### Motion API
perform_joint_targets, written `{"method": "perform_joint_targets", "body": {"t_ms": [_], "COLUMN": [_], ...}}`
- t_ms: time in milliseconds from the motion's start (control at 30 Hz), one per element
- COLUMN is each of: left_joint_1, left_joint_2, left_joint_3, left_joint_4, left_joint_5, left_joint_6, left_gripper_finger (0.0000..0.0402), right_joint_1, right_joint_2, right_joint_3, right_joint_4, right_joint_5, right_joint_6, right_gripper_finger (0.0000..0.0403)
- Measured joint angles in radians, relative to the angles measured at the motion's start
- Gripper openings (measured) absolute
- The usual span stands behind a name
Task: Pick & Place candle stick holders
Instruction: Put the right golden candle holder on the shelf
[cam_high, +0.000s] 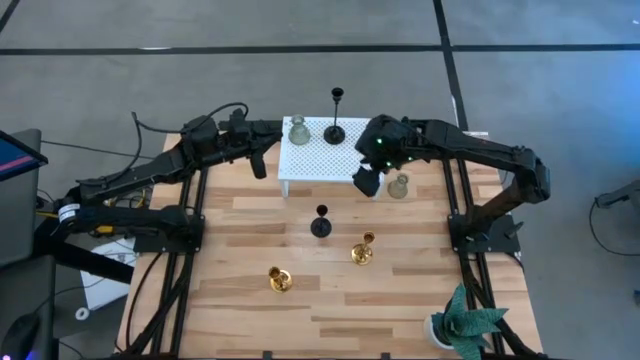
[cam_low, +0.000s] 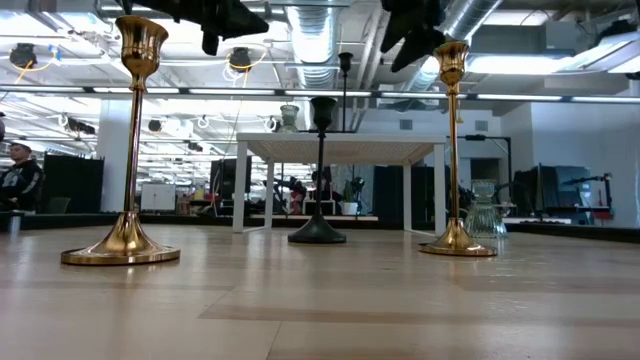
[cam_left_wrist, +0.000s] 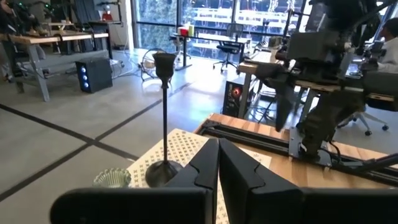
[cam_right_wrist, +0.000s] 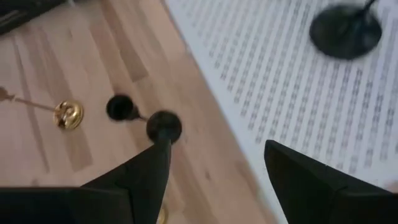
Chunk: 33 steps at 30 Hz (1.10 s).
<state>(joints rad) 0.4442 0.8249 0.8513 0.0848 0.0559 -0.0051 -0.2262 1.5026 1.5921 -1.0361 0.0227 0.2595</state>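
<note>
A white perforated platform (cam_high: 318, 160) stands at the table's far middle. On it stand a pale green glass holder (cam_high: 298, 130) and a black holder (cam_high: 335, 128), both on their bases. A second green glass holder (cam_high: 398, 186) stands on the table right of the platform. A second black holder (cam_high: 320, 224) and two gold holders (cam_high: 362, 250) (cam_high: 280, 280) stand on the wood nearer the front. My left gripper (cam_high: 258, 162) is shut and empty, in the air at the platform's left edge. My right gripper (cam_high: 366, 180) is open and empty, above the platform's near right corner.
A green leafy plant in a white pot (cam_high: 462, 322) stands at the near right corner. The arms' frames run along both table sides. The wood between the gold holders and the near edge is bare. A person (cam_low: 18, 180) shows in the room beyond the table.
</note>
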Motion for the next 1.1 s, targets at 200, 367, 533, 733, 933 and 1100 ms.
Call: {"method": "perform_joint_targets", "body": {"t_ms": [200, 367, 533, 733, 933, 1100], "left_joint_1": [0.0, -0.006, -0.006, -0.006, -0.006, -0.006], "left_joint_2": [0.0, 0.0, 0.002, 0.003, 0.003, 0.003], "left_joint_3": [0.0, 0.0, 0.0, 0.0, 0.0, 0.0], "left_joint_4": [0.002, 0.002, 0.002, 0.001, 0.002, 0.002], "left_joint_5": [0.001, 0.001, 0.001, 0.001, 0.001, 0.001], "left_joint_6": [-0.013, -0.053, -0.058, -0.06, -0.06, -0.06], "left_gripper_finger": [0.0011, 0.0011, 0.0011, 0.0011, 0.0011, 0.0011], "right_joint_1": [0.063, 0.114, 0.166, 0.237, 0.317, 0.401], "right_joint_2": [-0.01, -0.028, -0.073, -0.161, -0.265, -0.333], "right_joint_3": [0.0, 0.0, 0.001, 0.0, 0.0, 0.0], "right_joint_4": [-0.124, -0.244, -0.291, -0.288, -0.288, -0.292], "right_joint_5": [0.0, 0.0, 0.002, 0.089, 0.246, 0.377], "right_joint_6": [0.068, 0.131, 0.176, 0.171, 0.209, 0.27], "right_gripper_finger": [0.0249, 0.0249, 0.0249, 0.0249, 0.0249, 0.0249]}}
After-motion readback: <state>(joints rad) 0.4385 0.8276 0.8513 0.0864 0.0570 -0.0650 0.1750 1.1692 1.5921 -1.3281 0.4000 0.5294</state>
